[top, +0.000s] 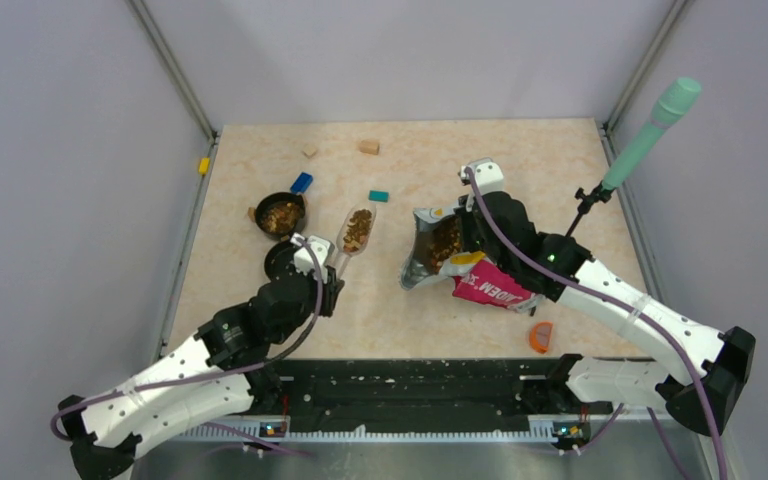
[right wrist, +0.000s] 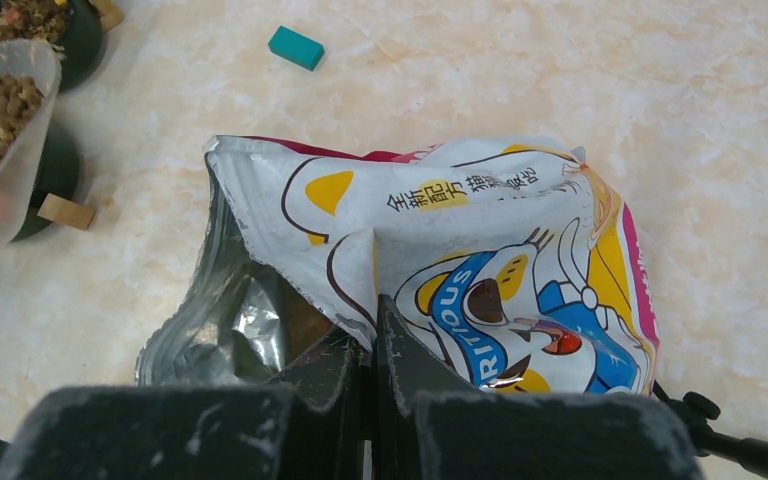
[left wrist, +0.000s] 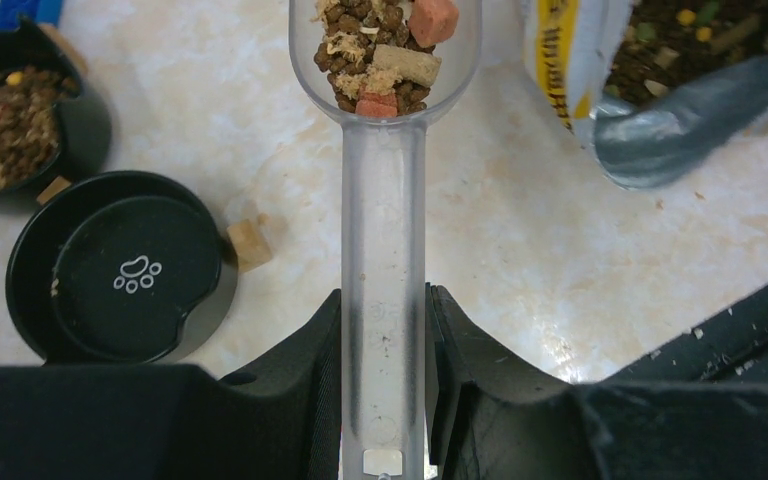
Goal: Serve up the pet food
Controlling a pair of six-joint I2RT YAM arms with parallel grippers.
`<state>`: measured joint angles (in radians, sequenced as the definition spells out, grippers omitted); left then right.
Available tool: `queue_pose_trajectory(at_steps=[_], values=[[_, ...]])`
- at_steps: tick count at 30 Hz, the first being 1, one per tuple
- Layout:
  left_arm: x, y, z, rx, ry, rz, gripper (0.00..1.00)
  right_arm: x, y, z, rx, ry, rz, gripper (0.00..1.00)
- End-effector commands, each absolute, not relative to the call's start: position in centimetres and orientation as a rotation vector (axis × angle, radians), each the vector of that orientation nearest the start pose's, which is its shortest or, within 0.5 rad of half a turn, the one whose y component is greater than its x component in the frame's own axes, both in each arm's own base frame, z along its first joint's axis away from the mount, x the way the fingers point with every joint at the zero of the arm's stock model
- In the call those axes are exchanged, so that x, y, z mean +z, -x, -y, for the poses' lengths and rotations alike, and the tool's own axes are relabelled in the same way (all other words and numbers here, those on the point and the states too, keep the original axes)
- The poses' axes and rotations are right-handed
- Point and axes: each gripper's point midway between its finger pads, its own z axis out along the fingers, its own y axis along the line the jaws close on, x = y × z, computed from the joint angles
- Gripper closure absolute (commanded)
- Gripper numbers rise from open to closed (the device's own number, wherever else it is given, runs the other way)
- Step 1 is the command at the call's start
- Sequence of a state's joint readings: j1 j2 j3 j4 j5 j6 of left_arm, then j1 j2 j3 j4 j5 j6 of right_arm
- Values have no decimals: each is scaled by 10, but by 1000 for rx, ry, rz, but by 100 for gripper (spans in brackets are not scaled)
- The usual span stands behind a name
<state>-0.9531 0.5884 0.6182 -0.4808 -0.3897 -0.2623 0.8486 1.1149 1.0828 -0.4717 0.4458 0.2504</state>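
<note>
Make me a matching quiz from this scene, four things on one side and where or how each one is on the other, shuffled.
1 scoop
2 bag
3 black bowl
4 teal block

A pinched in the right fingers
B lying loose, untouched
C standing beside the empty paw-print bowl
D handle clamped in the left fingers

Pairs: 1-D, 2-A, 3-C, 4-B

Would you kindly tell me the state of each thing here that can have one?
Scoop: loaded with kibble.
Bag: open, kibble inside.
Bowl: uncovered, partly filled.
Second bowl: empty, beside the first.
Left gripper: shut on scoop.
Right gripper: shut on bag.
</note>
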Motion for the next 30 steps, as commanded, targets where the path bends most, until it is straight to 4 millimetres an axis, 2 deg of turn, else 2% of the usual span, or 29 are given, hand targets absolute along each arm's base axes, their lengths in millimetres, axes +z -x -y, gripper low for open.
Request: queue_pose_trajectory(at_steps=[1, 4, 10, 14, 19, 24, 30], values=[[189, -204, 154, -332, -204, -1960, 100, 291, -282, -223, 313, 303, -1900, 100], [185, -207, 151, -322, -88, -1996, 100, 291, -281, -223, 316, 304, -1898, 100], [172, -212, 134, -263, 184, -2024, 100, 289, -280, -223, 313, 317, -1902, 100], [165, -210, 133, -282, 297, -2041, 100, 288, -281, -224, 309, 332, -1900, 100], [155, -205, 128, -215, 392, -2112, 100, 287, -281, -224, 299, 349, -1894, 100], [149, -198, 126, -194, 566, -2153, 100, 288, -280, -221, 295, 354, -1892, 100], [146, -184, 114, 5, 659, -2193, 100, 285, -276, -217, 275, 395, -1896, 100]])
